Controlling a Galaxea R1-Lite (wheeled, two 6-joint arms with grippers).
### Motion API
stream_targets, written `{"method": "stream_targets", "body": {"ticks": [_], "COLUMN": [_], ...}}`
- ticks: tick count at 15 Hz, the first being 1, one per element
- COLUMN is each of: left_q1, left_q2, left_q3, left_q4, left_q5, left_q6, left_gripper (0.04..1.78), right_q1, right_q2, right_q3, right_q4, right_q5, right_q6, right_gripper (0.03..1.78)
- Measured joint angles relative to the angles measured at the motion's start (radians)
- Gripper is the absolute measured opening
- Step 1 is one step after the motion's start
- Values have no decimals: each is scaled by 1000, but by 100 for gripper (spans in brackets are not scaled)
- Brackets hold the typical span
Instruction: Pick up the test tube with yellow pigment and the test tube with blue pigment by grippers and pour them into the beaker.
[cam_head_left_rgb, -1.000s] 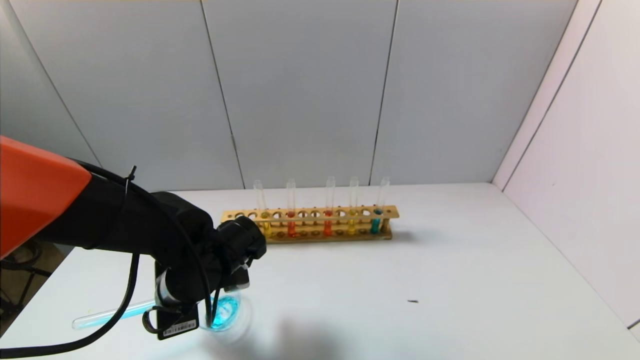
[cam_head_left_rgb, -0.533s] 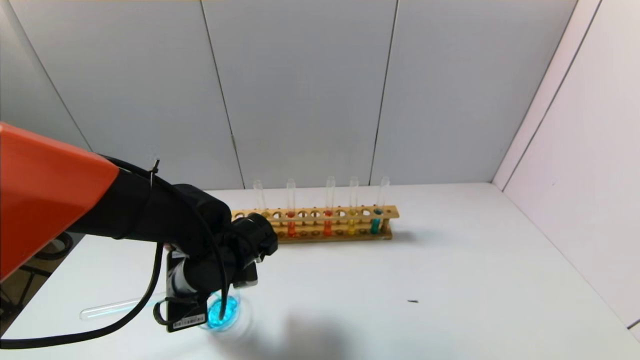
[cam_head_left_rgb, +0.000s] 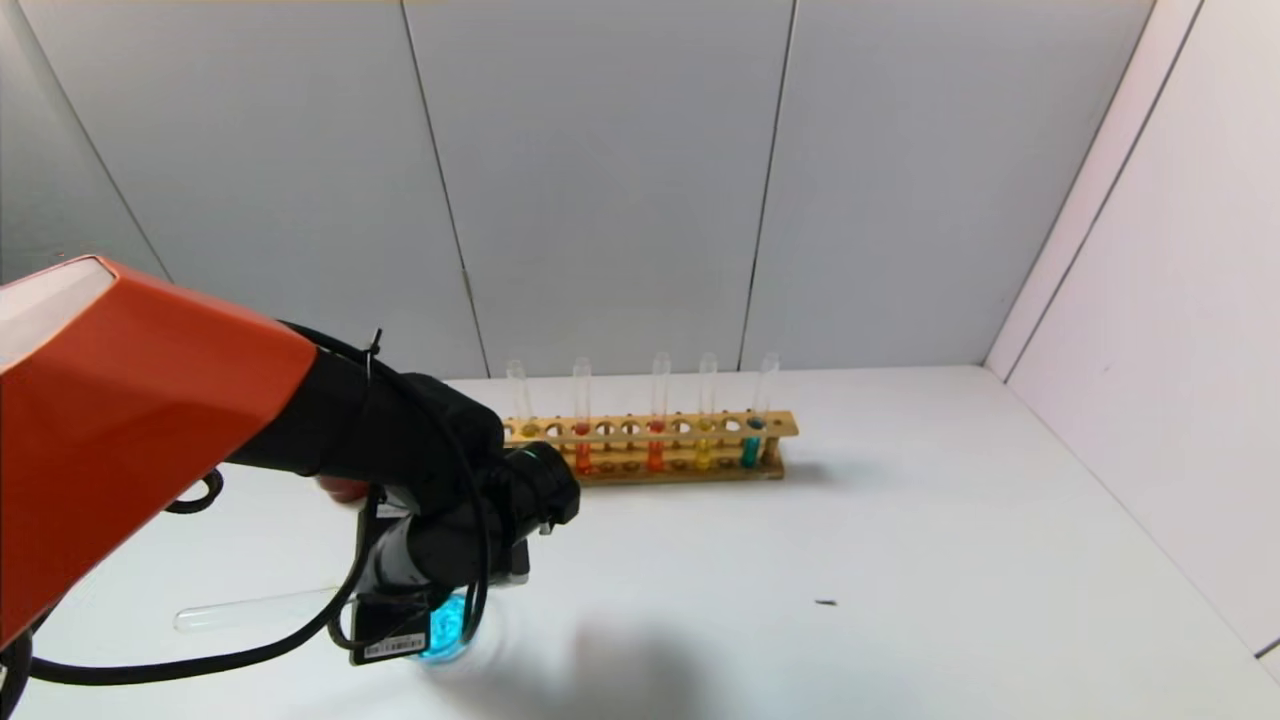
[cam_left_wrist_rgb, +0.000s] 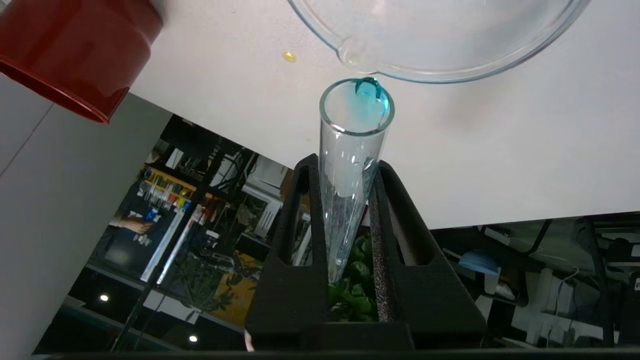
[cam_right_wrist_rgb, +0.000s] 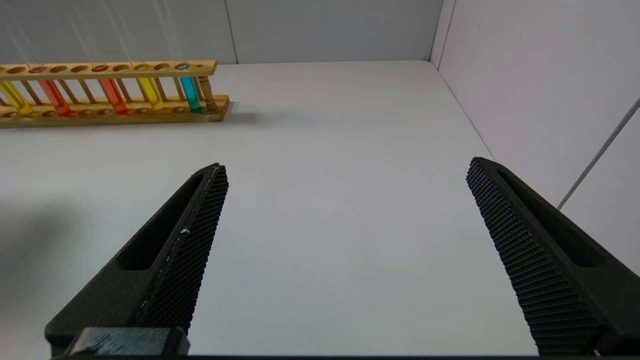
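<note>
My left gripper (cam_head_left_rgb: 400, 612) is shut on a clear test tube (cam_head_left_rgb: 250, 607) that lies nearly level and points left. In the left wrist view the fingers (cam_left_wrist_rgb: 300, 210) clamp the tube (cam_left_wrist_rgb: 352, 150). It is almost empty, with a blue drop at its mouth, right at the spout of the beaker (cam_left_wrist_rgb: 450, 70). The beaker (cam_head_left_rgb: 455, 630) holds turquoise-blue liquid. A yellow tube (cam_head_left_rgb: 704, 452) and a blue tube (cam_head_left_rgb: 750, 450) stand in the wooden rack (cam_head_left_rgb: 650, 468). My right gripper (cam_right_wrist_rgb: 345, 167) is open and empty above the bare table.
The rack also holds orange-red tubes (cam_head_left_rgb: 655, 455) and a second yellow tube (cam_right_wrist_rgb: 12, 97) at its left end. A dark-red cup (cam_left_wrist_rgb: 75, 50) stands close to the beaker, mostly hidden behind my left arm in the head view. White walls close in the back and right.
My left gripper has moved only slightly over the beaker. The blue liquid that filled the held tube has run out into the beaker, and the tube now looks clear.
</note>
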Motion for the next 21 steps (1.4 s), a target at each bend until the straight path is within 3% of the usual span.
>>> {"method": "stream_targets", "body": {"ticks": [11, 21], "left_q1": [-32, -54], "left_q2": [42, 97], "left_q3": [-44, -47], "left_q4": [123, 126], "left_q5": [22, 28], "left_q6": [-2, -14], "left_gripper": [30, 30], "right_q1": [0, 0], "right_q2": [0, 0], "right_q3": [0, 0], "right_q4": [0, 0], "right_q5": [0, 0], "right_q6": [0, 0], "right_gripper": [174, 174]}}
